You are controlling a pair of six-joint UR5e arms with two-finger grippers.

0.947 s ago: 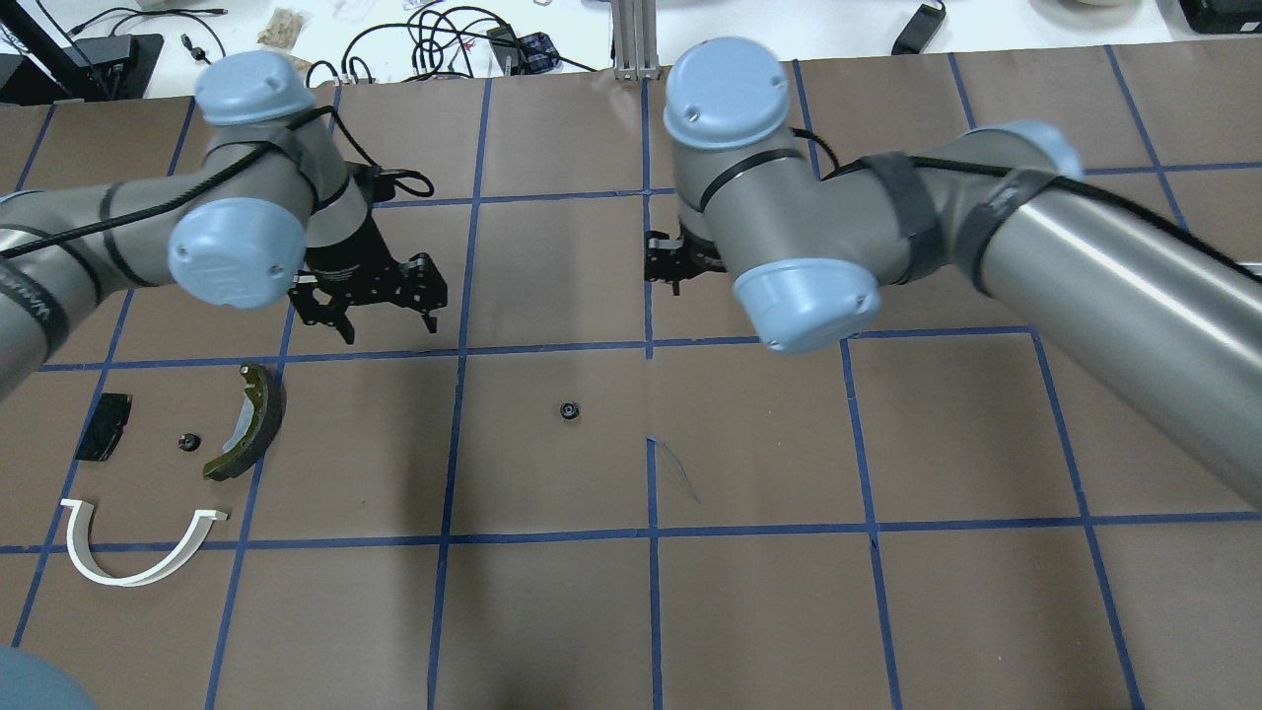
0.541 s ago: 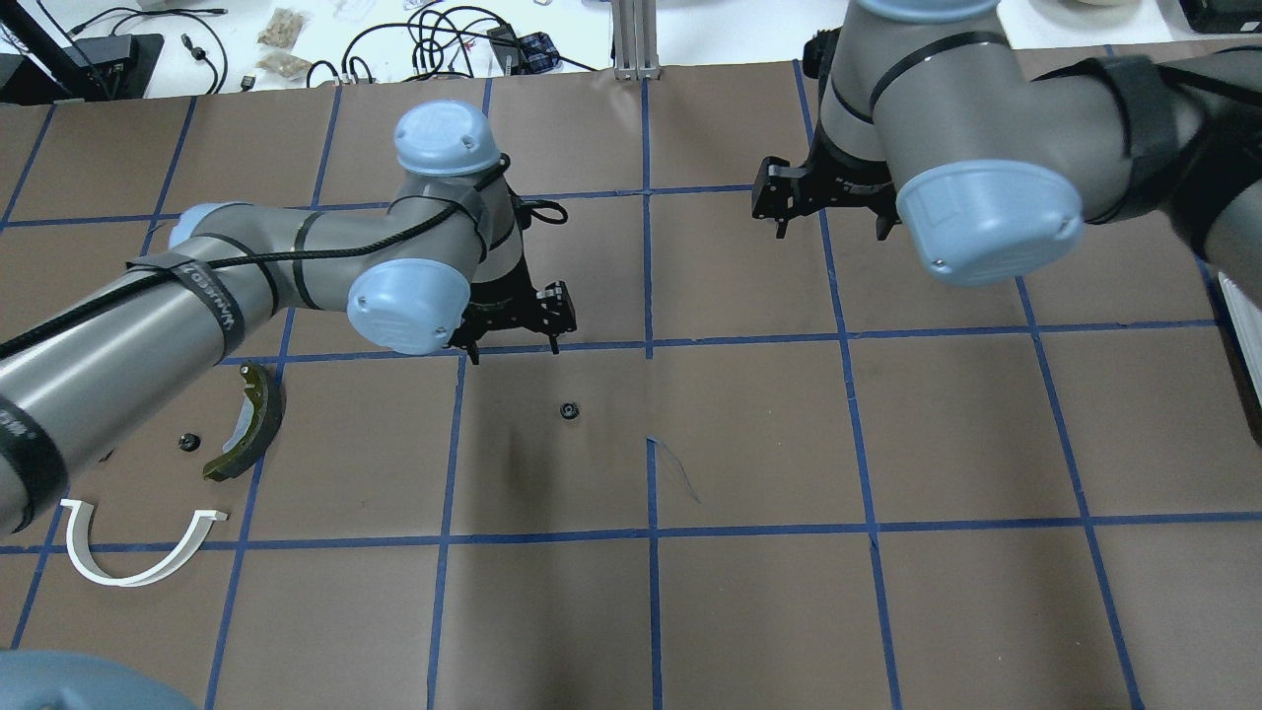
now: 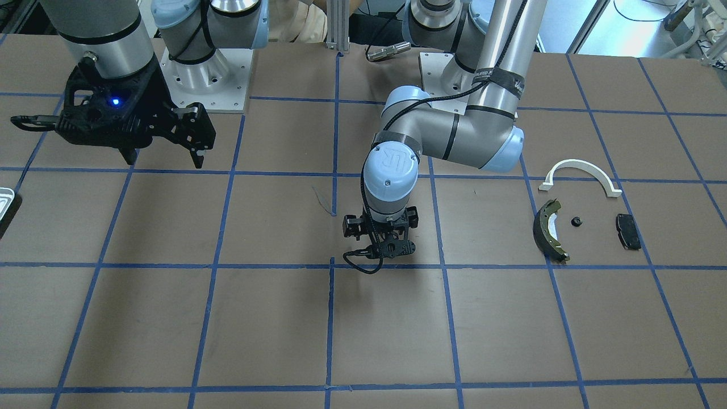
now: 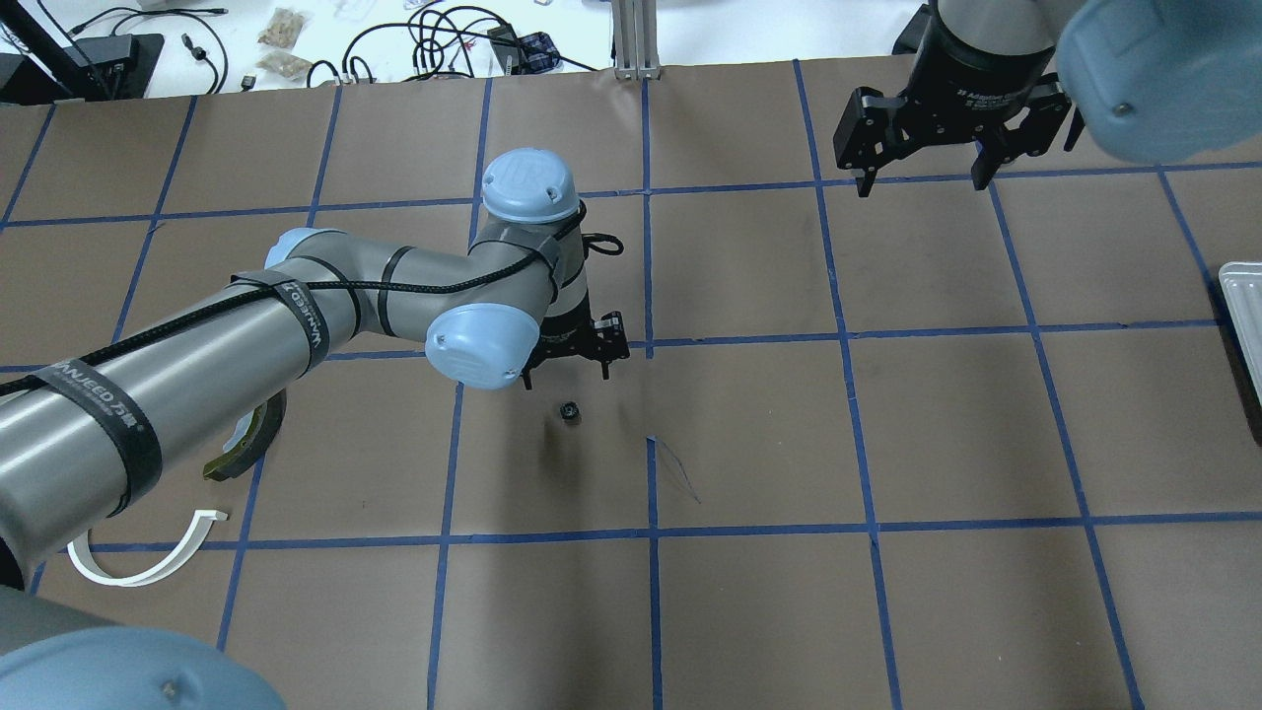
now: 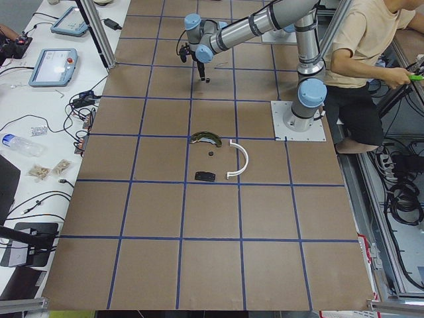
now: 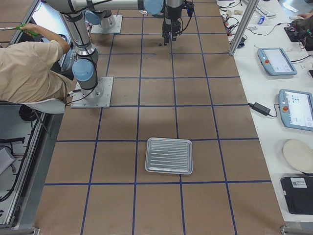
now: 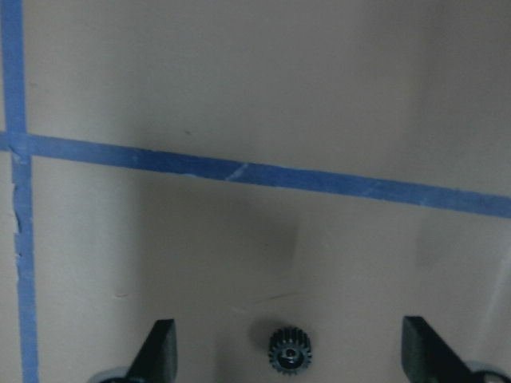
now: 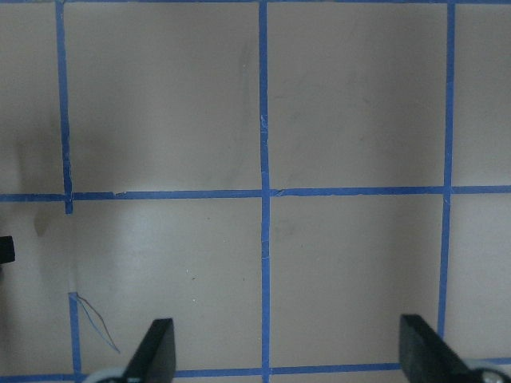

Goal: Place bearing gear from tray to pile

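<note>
Left arm (image 4: 197, 355): showing silver tubing, pale blue joint caps, black straps lettered white.
Cable (image 4: 434, 286): running black along that arm.
Right gripper (image 3: 164, 162): black, glowing one blue light.

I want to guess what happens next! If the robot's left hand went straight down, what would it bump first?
Probably the little black gear: the wrist view shows it between the fingers of the open left hand. It may sit slightly off line; then it would meet the brown table.
</note>
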